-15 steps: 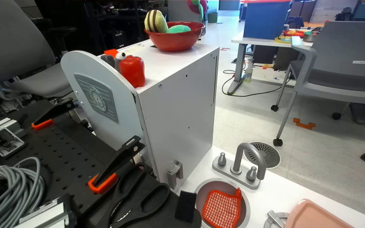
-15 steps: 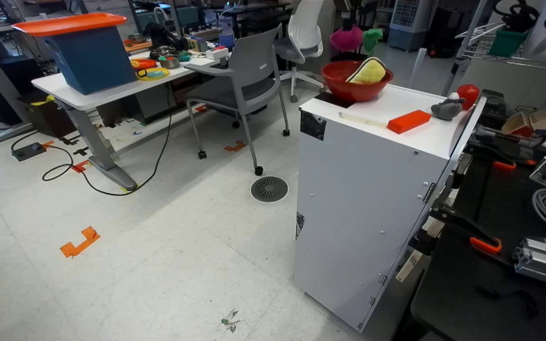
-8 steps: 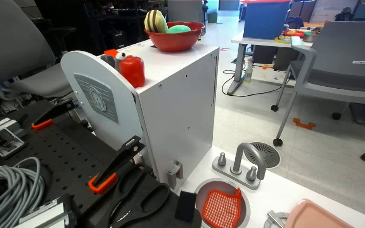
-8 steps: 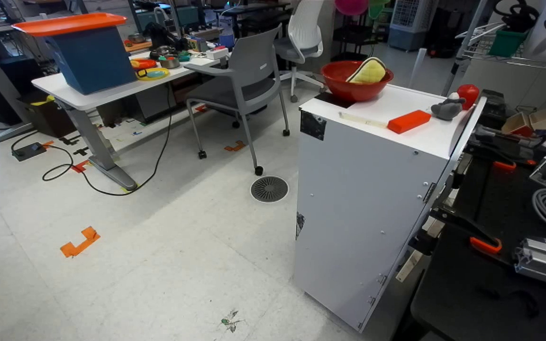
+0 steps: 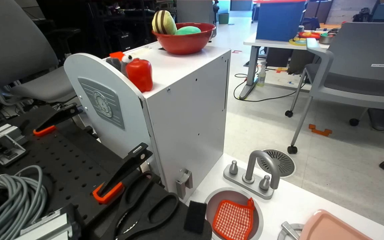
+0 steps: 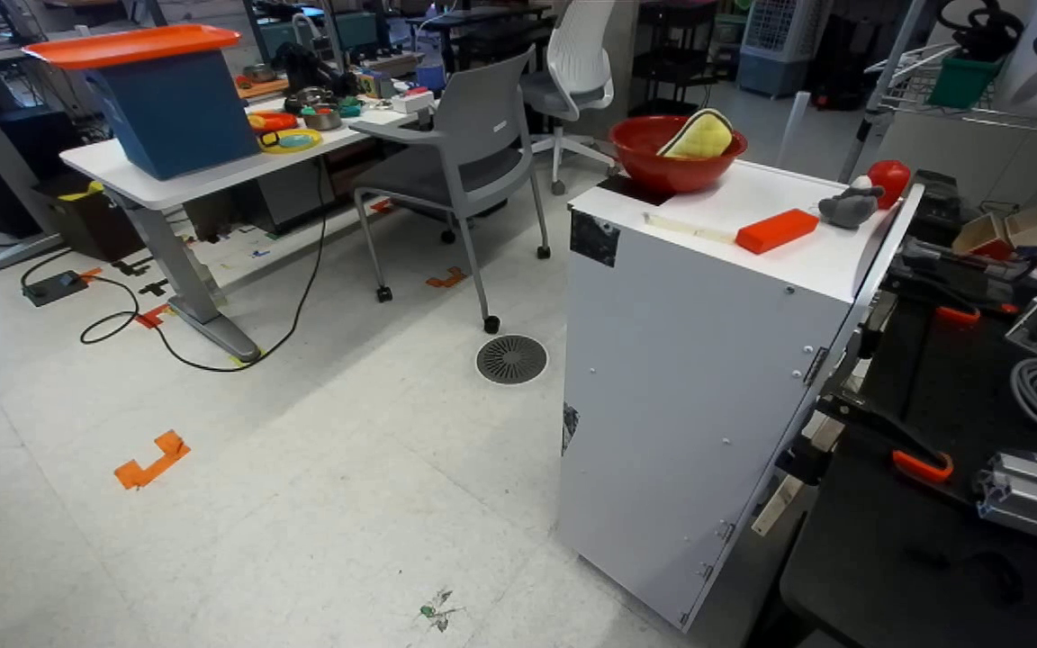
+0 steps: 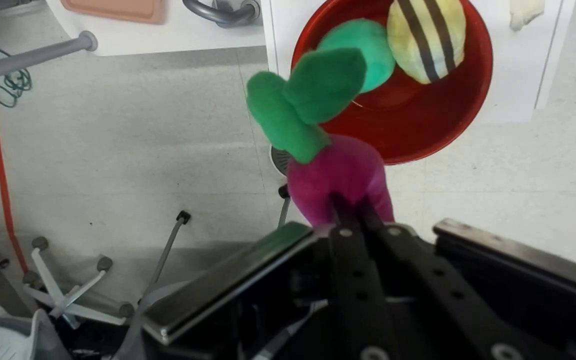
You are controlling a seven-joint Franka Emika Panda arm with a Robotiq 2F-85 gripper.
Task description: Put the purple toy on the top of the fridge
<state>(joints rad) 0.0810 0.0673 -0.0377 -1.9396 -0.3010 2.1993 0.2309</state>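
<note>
The purple toy (image 7: 335,170), magenta with green leaf-like ends, hangs in my gripper (image 7: 352,201) in the wrist view. The fingers are shut on its body, pinching it. The toy is held in the air beside the rim of the red bowl as seen from the wrist; its height cannot be read there. Toy and gripper are out of both exterior views. The fridge is the tall white box (image 5: 185,113), also in an exterior view (image 6: 671,387). Its flat white top (image 7: 513,70) lies under the bowl in the wrist view.
A red bowl (image 5: 185,43) with a striped yellow toy (image 5: 164,22) and a green toy (image 5: 188,30) stands on the fridge top. A red pepper (image 5: 139,75), grey toy (image 6: 850,207) and orange block (image 6: 777,231) sit near the panel end. A faucet (image 5: 262,166) stands beside.
The purple toy showed at the top of both exterior views a second ago. It has risen out of both pictures, still held in the gripper now. The bowl and fridge have not moved.
</note>
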